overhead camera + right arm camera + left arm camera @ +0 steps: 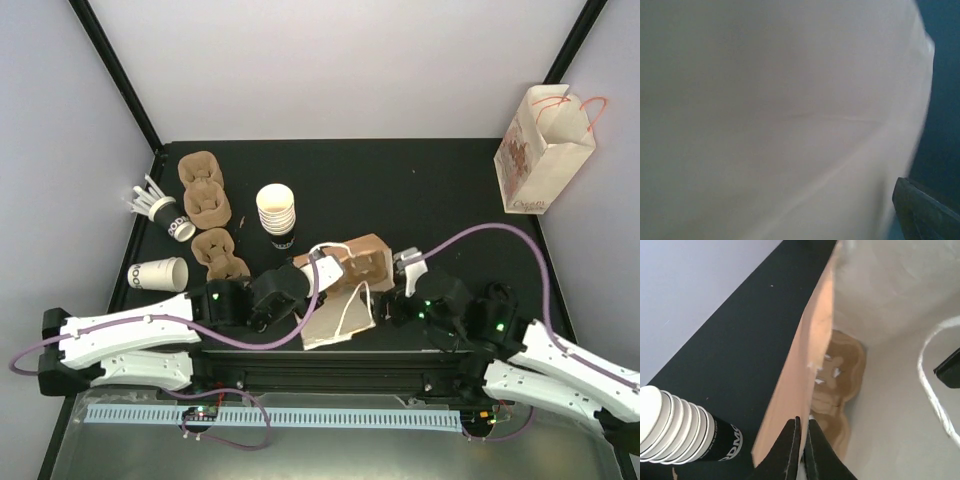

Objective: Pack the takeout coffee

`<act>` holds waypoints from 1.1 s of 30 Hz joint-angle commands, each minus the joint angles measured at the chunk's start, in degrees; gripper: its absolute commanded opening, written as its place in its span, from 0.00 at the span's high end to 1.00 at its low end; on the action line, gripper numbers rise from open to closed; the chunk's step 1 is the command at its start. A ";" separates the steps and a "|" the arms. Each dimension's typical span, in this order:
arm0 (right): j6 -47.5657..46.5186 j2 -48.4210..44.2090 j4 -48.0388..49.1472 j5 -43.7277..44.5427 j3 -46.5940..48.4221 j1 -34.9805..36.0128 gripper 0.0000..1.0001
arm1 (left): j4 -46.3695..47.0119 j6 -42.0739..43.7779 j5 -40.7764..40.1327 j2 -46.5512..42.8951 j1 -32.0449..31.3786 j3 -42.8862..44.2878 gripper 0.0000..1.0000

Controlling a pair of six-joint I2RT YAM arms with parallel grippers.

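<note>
Judged from how things lie, the packing has barely begun. At the far left one white cup lies on its side on the table, and a second cup with a dark band lies just behind it beside some white stirrers. Two brown carriers sit next to them, unused. The stack of cups stands upright near the middle, just left of the brown paper bag, which lies on its side with its mouth open. One carrier in the bag is all that shows inside; no cup is in there, and no black lids appear anywhere.

The left gripper sits at the bag's mouth with its fingers pressed together. Whether paper is pinched between them is hard to make out. The right gripper is at the bag's other side. Its wrist view is filled by a blurred pale surface, probably the bag, with only one dark finger at the corner, so its state cannot be told. A printed bag stands well apart at the far right, its inside hidden.
</note>
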 commanded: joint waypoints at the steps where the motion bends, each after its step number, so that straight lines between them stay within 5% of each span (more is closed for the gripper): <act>1: 2.14 -1.50 -3.65 8.54 11.28 0.11 0.00 | -3.99 -7.39 -1.37 3.38 2.19 10.55 0.99; 9: -1.84 7.95 -15.04 17.71 28.74 -1.26 0.00 | -11.17 -15.64 13.44 11.44 13.54 21.90 0.98; 21: -9.20 15.69 -12.68 25.65 41.30 -3.87 0.00 | -17.43 -21.50 23.21 26.26 21.84 33.79 0.98; 33: -7.91 10.37 -11.38 27.04 36.43 -3.95 0.00 | -14.52 -23.97 31.81 35.24 30.21 37.67 0.98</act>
